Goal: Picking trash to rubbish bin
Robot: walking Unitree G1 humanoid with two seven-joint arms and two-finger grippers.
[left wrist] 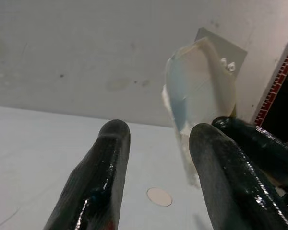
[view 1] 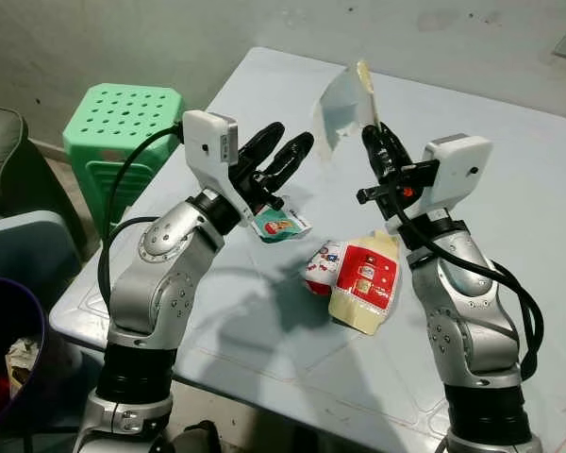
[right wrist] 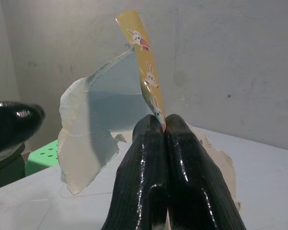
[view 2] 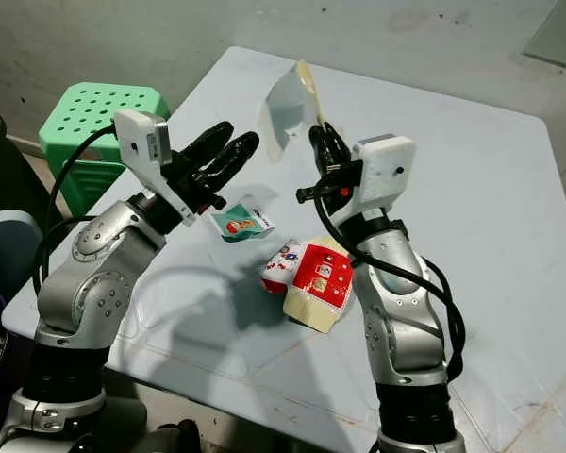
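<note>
The right hand (view 1: 377,142) is clamped on a thin, crinkled whitish paper wrapper with a yellow printed strip (view 1: 344,104), raised above the pale blue bench (view 1: 509,189). The left hand (view 1: 278,156), fingers apart, hovers near it. Carry it steadily to the dark bin (view 1: 5,359); the flimsy paper could slip. Glossy red-and-cream packets (view 1: 358,278) lie below.

Right gripper (view 1: 377,135), fingers closed, holds a whitish paper wrapper (view 1: 344,104) raised above the table (view 1: 509,179). Left gripper (view 1: 281,156) is open above a small packet (view 1: 281,225). Red-and-cream packets (view 1: 358,278) lie near the table's centre.
</note>
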